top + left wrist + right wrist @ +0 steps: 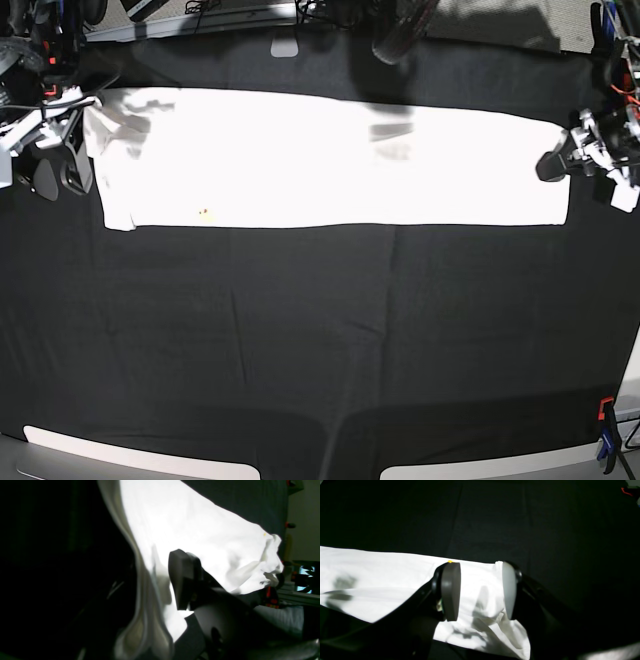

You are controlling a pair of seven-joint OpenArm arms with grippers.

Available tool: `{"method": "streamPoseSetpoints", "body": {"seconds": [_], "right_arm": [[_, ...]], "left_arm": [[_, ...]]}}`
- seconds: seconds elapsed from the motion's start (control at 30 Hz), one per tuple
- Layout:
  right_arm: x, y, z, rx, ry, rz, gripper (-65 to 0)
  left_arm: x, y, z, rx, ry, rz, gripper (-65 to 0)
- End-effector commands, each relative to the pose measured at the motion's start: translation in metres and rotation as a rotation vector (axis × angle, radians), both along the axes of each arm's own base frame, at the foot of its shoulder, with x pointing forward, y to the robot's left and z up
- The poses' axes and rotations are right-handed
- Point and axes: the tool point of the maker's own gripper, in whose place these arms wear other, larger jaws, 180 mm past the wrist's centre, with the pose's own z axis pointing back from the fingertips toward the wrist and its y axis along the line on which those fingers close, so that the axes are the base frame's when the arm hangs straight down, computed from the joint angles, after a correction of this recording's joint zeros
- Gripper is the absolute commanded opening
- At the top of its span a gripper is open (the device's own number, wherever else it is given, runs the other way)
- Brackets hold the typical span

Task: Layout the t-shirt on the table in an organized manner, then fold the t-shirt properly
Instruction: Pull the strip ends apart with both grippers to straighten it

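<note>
Both tools sit at opposite ends of the white cloth t-shirt (330,160), which lies folded into a long flat band across the far part of the black-draped table (320,350). At the scene's left, the right tool (480,591) stands open, its grey pads in the air, clear of the shirt's crumpled end. At the scene's right, the left tool (556,163) touches the other end; whether it grips cannot be told.

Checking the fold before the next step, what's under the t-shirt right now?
Only the table in its black cloth shows around the t-shirt, which lies flat as a long white strip. Anything beneath it, and its printed front, is covered.
</note>
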Motion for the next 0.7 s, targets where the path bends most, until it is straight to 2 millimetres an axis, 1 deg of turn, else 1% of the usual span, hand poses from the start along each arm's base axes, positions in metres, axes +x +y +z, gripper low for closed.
{"method": "streamPoseSetpoints", "body": {"seconds": [0.0,0.1,0.13,0.17,0.2,0.23,0.27,0.37,0.5,0.57,0.67], "right_arm": [[0.002,0.003,0.010,-0.010,-0.039,0.019,-38.8],[0.002,0.003,0.010,-0.010,-0.039,0.019,-38.8],[0.003,0.003,0.010,-0.010,-0.039,0.019,-38.8],[0.002,0.003,0.010,-0.010,-0.039,0.019,-38.8],[0.002,0.003,0.010,-0.010,-0.039,0.019,-38.8],[0.003,0.003,0.010,-0.010,-0.039,0.019,-38.8],[0.003,0.003,0.010,-0.010,-0.039,0.019,-38.8],[0.002,0.003,0.010,-0.010,-0.039,0.019,-38.8],[0.002,0.003,0.010,-0.010,-0.038,0.019,-38.8],[0.002,0.003,0.010,-0.010,-0.039,0.019,-38.8],[0.003,0.003,0.010,-0.010,-0.039,0.019,-38.8]], "left_arm": [[0.009,0.007,0.013,0.007,-0.047,0.004,-45.4],[0.010,0.009,0.014,0.012,-0.051,0.007,-45.5],[0.012,0.011,0.015,0.014,-0.061,0.017,-46.6],[0.015,0.014,0.018,0.016,-0.076,0.030,-49.6],[0.019,0.017,0.021,0.016,-0.094,0.047,-54.8],[0.022,0.020,0.024,0.017,-0.113,0.064,-61.7],[0.026,0.023,0.027,0.017,-0.133,0.083,-65.0],[0.034,0.030,0.032,0.033,-0.176,0.127,-65.0],[0.029,0.037,0.019,0.117,-0.135,0.101,-65.0],[0.028,0.050,0.016,0.193,-0.123,0.093,-65.0],[0.030,0.074,0.020,0.274,-0.102,0.113,-65.0]]}}
